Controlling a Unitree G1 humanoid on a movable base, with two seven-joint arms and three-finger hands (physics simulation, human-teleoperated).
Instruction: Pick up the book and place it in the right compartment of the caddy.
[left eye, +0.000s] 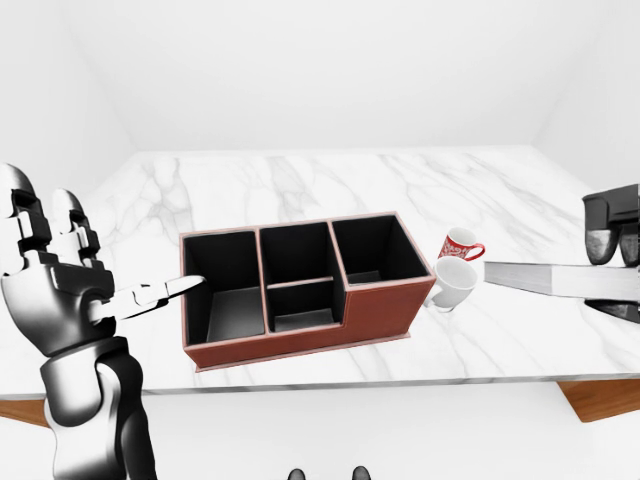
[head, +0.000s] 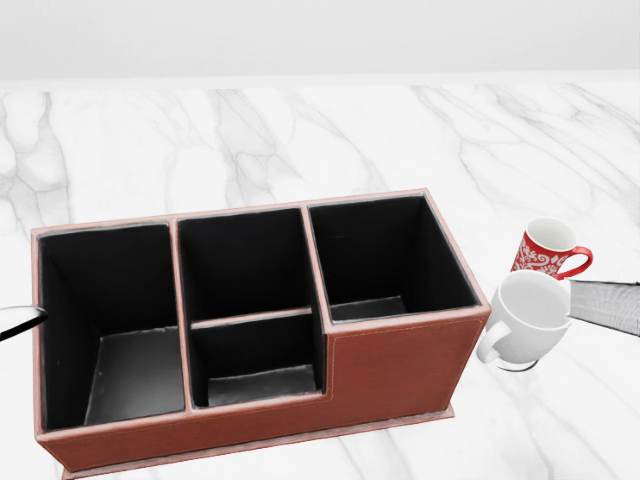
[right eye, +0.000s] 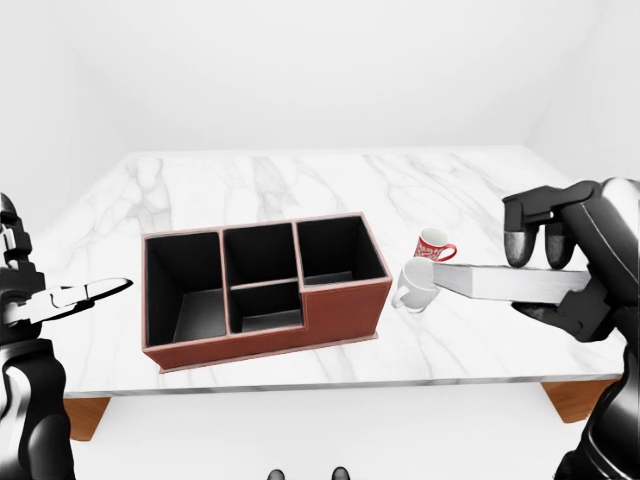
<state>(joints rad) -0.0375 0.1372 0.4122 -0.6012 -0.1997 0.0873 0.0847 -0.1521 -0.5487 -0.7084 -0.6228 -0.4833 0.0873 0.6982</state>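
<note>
My right hand (right eye: 560, 275) grips the book (right eye: 515, 283), fingers over the top cover and thumb beneath; the book lies nearly flat in the air, above the marble table (right eye: 300, 185) and just right of the two mugs. I judge the pick-up done; carrying the book left and lowering it into the caddy remains. My left hand (left eye: 55, 285) holds nothing, fingers upright and one finger pointing toward the caddy's left wall. The brown caddy (head: 400, 365) has four black-lined compartments, all empty as far as shown; the right compartment (head: 385, 255) is the target. A white mug (head: 530, 318) stands beside the caddy's right end, a red patterned mug (head: 545, 247) just above it in the head view.
</note>
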